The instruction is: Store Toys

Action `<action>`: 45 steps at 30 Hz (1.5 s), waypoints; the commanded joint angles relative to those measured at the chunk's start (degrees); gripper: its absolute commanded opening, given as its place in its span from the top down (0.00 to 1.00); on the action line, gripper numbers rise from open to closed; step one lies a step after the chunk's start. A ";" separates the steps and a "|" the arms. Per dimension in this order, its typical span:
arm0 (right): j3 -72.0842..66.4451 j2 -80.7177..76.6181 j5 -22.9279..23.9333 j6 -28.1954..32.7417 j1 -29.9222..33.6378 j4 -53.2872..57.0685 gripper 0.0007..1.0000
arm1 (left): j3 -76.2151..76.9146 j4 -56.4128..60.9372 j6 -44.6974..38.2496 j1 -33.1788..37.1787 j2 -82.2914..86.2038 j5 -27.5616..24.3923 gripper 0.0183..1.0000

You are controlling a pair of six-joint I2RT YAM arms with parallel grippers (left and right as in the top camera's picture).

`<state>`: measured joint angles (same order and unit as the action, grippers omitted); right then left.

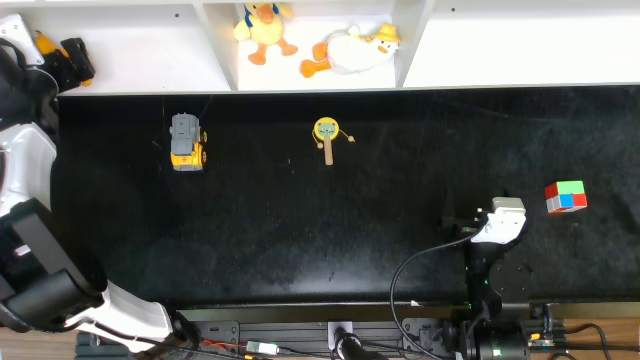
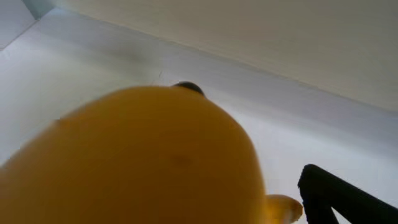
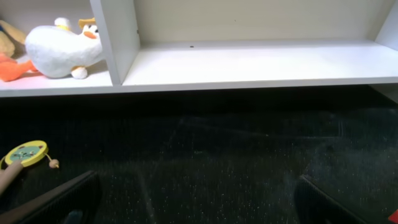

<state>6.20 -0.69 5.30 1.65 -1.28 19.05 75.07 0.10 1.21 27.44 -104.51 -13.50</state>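
a black, faintly speckled mat [image 1: 300,230] covers the worktop from side to side. along its near edge runs a dark rail [image 1: 290,328] with loose wires, and one black cable [image 1: 395,285] curls up onto the mat.

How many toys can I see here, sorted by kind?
Plush ducks: 2 (yellow plush duck, white plush duck)
Toy truck: 1
Rattle drum: 1
Colour cube: 1
Yellow-and-black toy, kind unclear: 1
Total: 6

Truck [image 1: 186,142], rattle [image 1: 327,133], cube [image 1: 565,197] on mat [image 1: 300,220]
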 commanded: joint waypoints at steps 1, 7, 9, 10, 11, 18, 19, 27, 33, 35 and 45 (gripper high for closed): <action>-0.55 0.48 -0.39 -0.17 -0.31 -0.46 0.00 | 0.79 0.85 0.44 -0.26 -1.05 -0.61 0.00; -0.55 0.48 -0.39 -0.17 -0.31 -0.46 0.01 | 0.79 0.92 0.61 -0.31 -1.05 -1.73 0.00; -0.55 0.48 -0.39 -0.17 -0.31 -0.46 0.01 | 0.79 0.96 0.61 -0.44 -1.05 -1.88 0.00; -0.55 0.48 -0.39 -0.17 -0.31 -0.46 0.00 | 0.79 0.98 0.61 -0.52 -1.05 -1.88 0.00; -0.55 0.48 -0.39 -0.17 -0.31 -0.46 0.00 | 0.79 0.96 0.61 -0.68 -0.98 -1.88 0.00; -0.55 0.48 -0.39 -0.17 -0.31 -0.46 0.00 | 0.83 2.62 0.61 -1.49 -0.96 -1.86 0.00; -0.55 0.48 -0.39 -0.17 -0.31 -0.46 0.00 | 0.85 2.71 0.61 -1.49 -0.96 -1.86 0.00; -0.55 0.48 -0.39 -0.17 -0.31 -0.46 0.00 | 1.20 2.67 0.61 -1.53 -0.94 -1.86 0.00; -0.55 0.48 -0.39 -0.17 -0.31 -0.46 0.00 | 1.20 3.74 0.63 -1.55 -0.94 -1.86 0.00; -0.55 0.48 -0.39 -0.15 -0.31 -0.46 0.00 | 1.20 3.06 0.63 -1.53 -0.92 -1.86 0.00; -0.55 0.48 -0.39 -0.17 -0.31 -0.46 0.00 | 1.18 -3.63 0.52 0.20 3.67 -0.35 0.00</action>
<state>6.20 -0.69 5.28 1.69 -1.26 19.05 75.20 -2.66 1.37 26.65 -103.50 -14.31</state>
